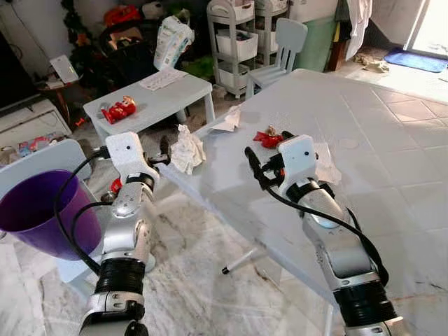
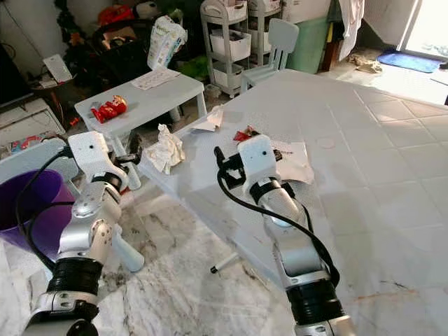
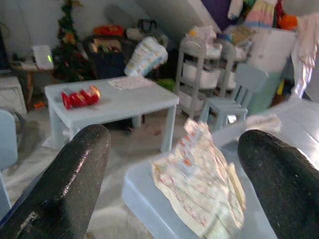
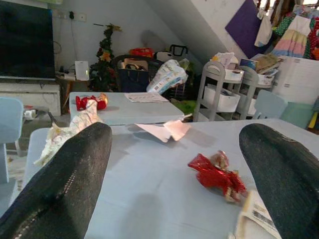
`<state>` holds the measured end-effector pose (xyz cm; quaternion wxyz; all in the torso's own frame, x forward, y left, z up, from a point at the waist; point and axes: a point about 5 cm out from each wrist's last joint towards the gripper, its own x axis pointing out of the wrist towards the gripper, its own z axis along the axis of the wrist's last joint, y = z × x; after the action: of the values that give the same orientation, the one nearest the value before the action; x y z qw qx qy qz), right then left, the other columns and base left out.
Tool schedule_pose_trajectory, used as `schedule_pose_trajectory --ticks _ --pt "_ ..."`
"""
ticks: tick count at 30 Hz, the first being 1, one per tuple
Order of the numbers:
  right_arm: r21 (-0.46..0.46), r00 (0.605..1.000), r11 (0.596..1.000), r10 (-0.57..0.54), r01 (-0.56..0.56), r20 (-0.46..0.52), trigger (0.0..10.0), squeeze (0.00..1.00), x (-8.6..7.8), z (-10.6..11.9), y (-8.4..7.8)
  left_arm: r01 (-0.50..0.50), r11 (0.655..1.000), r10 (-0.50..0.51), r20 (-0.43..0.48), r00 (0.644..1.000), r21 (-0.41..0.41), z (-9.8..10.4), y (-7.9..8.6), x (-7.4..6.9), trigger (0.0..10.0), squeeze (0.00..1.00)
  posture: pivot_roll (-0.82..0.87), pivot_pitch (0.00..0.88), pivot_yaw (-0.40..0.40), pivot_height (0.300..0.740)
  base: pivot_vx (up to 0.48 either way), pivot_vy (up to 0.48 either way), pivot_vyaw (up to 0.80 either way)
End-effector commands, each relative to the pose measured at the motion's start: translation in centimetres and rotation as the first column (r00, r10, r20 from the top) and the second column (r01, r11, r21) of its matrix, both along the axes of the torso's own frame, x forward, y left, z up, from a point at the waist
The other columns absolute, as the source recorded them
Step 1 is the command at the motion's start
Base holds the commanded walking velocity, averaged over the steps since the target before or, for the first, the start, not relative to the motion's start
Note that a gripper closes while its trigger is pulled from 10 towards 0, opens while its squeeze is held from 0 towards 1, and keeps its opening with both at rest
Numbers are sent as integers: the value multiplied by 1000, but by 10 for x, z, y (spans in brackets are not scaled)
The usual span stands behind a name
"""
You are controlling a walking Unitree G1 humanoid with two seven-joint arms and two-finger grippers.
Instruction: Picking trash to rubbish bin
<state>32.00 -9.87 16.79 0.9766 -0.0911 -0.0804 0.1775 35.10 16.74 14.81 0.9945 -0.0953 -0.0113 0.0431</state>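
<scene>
Trash lies scattered on the big white table (image 1: 392, 140), and both arms are raised at its near edge. The left gripper (image 3: 174, 164) has its two black fingers spread wide with nothing between them, and the crumpled paper wrapper (image 1: 187, 148) sits at the table's corner straight ahead of it, just beyond the fingertips. The right gripper (image 4: 169, 164) is likewise spread and empty, aimed across the tabletop at the red foil wrapper (image 4: 217, 175), which lies near a flat sheet of paper (image 2: 292, 157) and apart from a torn white scrap (image 1: 228, 120) farther back. The step in hand looks like the reach for the crumpled wrapper; to do it well, the left fingers should probably go on level with the tabletop until they stand on both sides of the wad, then close on its thick middle rather than a loose flap, since it stands close to the edge and a nudge could tip it off. Its long axis runs roughly upright and leaning, narrower top away from the robot. The purple bin (image 1: 38, 210) waits low at the robot's left.
</scene>
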Motion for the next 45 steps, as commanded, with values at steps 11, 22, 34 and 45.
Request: schedule_pose_trajectory --ticks 11,22,34,45 --pt "-5 1000 1000 5 -5 17 10000 0 -1 4 2 21 1000 -21 -12 1000 14 1 1 5 10000 0 -27 2 83 740 211 0 0" --pt "-13 1000 1000 12 -12 22 10000 0 -2 4 4 15 1000 -15 -22 1000 8 -2 2 5 10000 0 -30 2 81 740 360 0 0" --pt "-22 1000 1000 11 -10 22 10000 0 -2 4 3 -22 1000 21 -16 1000 -14 -2 0 2 10000 0 -33 2 83 740 125 0 0" --pt "-54 996 995 87 -88 -22 10000 0 -9 -1 -1 13 1000 -13 -146 989 2 -32 -5 -15 10000 0 -34 7 79 740 0 0 0"
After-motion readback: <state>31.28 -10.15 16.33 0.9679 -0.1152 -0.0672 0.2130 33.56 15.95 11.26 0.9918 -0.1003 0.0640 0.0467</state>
